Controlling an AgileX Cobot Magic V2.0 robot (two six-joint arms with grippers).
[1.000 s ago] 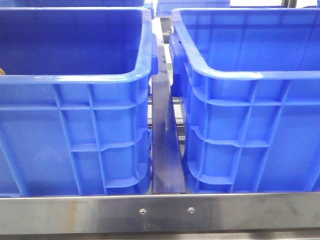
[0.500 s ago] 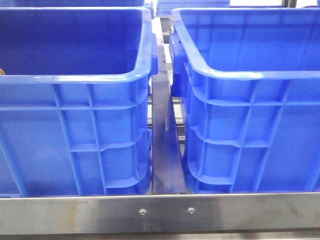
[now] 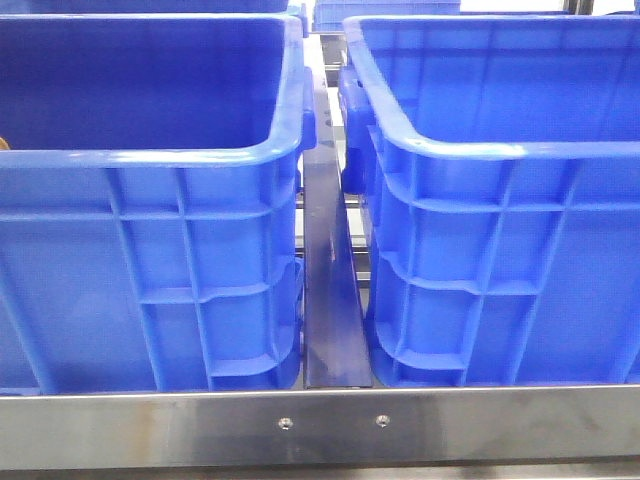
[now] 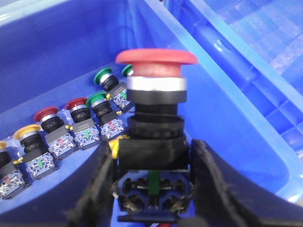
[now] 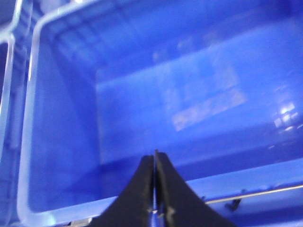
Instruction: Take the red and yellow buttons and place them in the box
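Red button (image 4: 156,57) clamped in the left gripper (image 4: 150,189), held above the row of spares in a blue crate (image 4: 57,52).

The left jaws are shut on the button's black body, its mushroom cap pointing away from the wrist; a yellow button (image 4: 29,137) lies in the row below with red and green ones, against the crate wall. The right gripper (image 5: 155,189) has its jaws together on nothing and looks into an empty-looking crate (image 5: 28,142), probably the box. Neither arm shows in the front view, only two crates, left (image 3: 150,160) and right (image 3: 500,150). To do the carry well, I'd lift straight until the button clears the rim, keep the grip firm on the body, cross the rim high, and lower well inside before letting go.
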